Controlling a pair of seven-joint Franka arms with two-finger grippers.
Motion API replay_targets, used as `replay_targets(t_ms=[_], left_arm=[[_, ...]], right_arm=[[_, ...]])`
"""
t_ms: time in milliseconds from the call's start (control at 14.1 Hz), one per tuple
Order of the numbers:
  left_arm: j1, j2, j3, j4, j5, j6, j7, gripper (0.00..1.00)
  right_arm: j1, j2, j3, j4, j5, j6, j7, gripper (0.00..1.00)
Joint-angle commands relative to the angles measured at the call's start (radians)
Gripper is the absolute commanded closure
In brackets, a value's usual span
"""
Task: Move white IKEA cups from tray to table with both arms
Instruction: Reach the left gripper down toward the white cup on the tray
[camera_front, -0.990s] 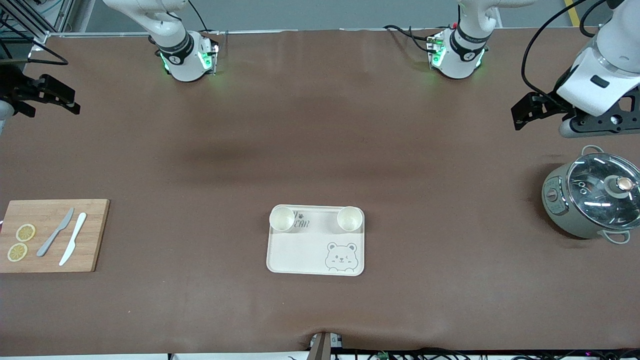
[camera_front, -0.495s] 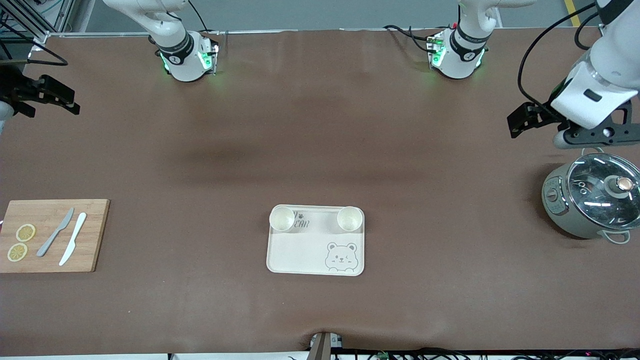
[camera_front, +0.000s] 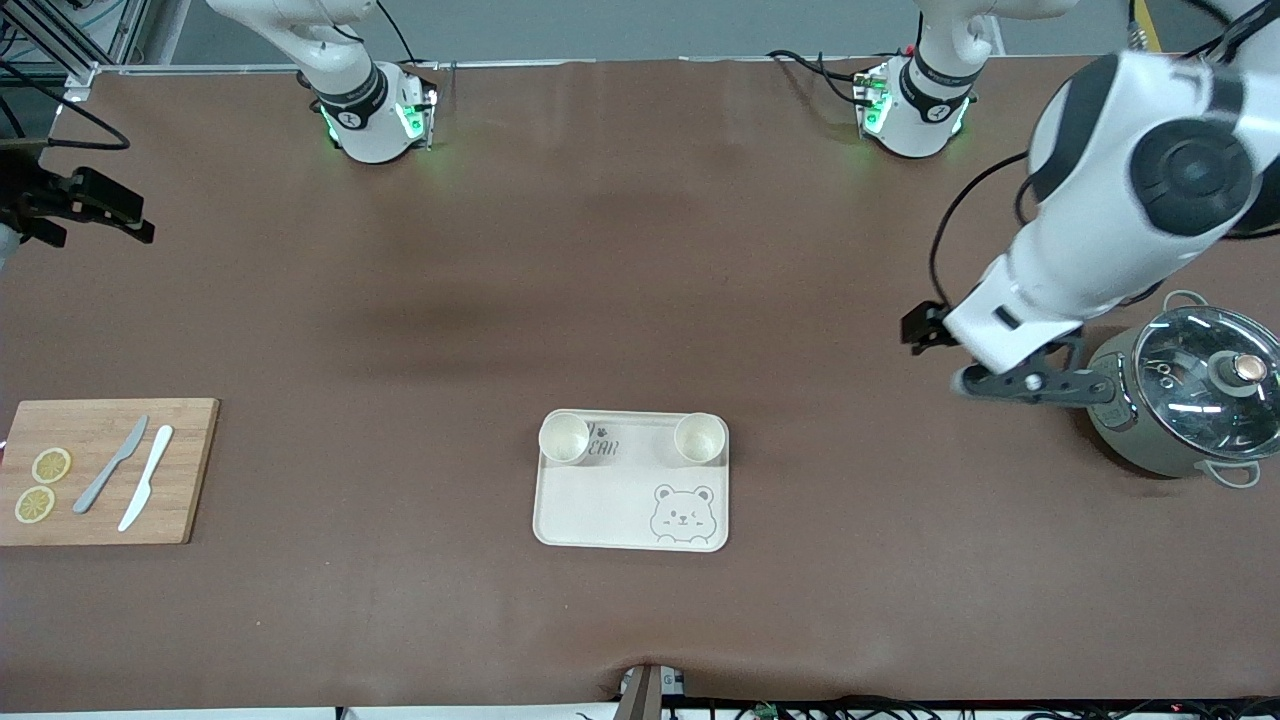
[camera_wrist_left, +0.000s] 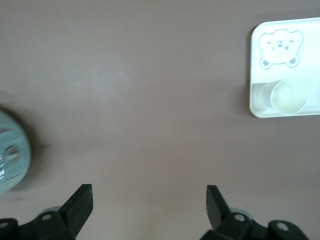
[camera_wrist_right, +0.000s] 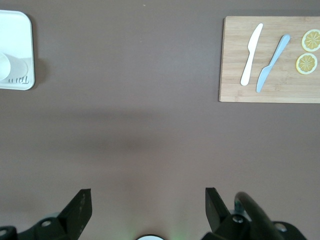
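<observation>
Both grippers are hanging wide open and holding nothing, so no part of the job is done yet. Nearest the front camera, the tray (camera_front: 631, 500) is lying on the table (camera_front: 640, 300), with both white IKEA cups (camera_front: 564, 438) (camera_front: 700, 437) standing upright along its farther edge. The left gripper (camera_front: 935, 355) is hovering over bare mat beside the pot (camera_front: 1185, 390), well apart from the tray. The right gripper (camera_front: 95, 205) is waiting over the table's edge at the right arm's end. Both cups are left to move.
</observation>
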Motion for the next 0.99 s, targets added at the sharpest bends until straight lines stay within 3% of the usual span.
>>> replay_targets(t_ms=[0,283,424,848,919], left_arm=[[-0.053,0.080,-0.002,0.046,0.012,0.061,-0.116,0.00],[-0.150,0.212,0.006,0.115,0.013,0.111,-0.235,0.00],[-0.185,0.256,0.007,0.115,0.018,0.156,-0.279,0.00],[-0.240,0.352,0.004,0.112,0.017,0.296,-0.429,0.00],[-0.247,0.370,0.004,0.112,0.017,0.296,-0.442,0.07]], right_arm=[[-0.037,0.056,0.010,0.064,0.003,-0.004,-0.006,0.00],[-0.072,0.116,0.010,0.073,0.012,0.026,-0.006,0.00],[-0.051,0.180,0.014,0.083,-0.003,0.034,0.002,0.00],[-0.045,0.245,0.017,0.091,0.013,0.102,0.005,0.00],[-0.046,0.269,0.015,0.091,0.018,0.124,0.005,0.00]])
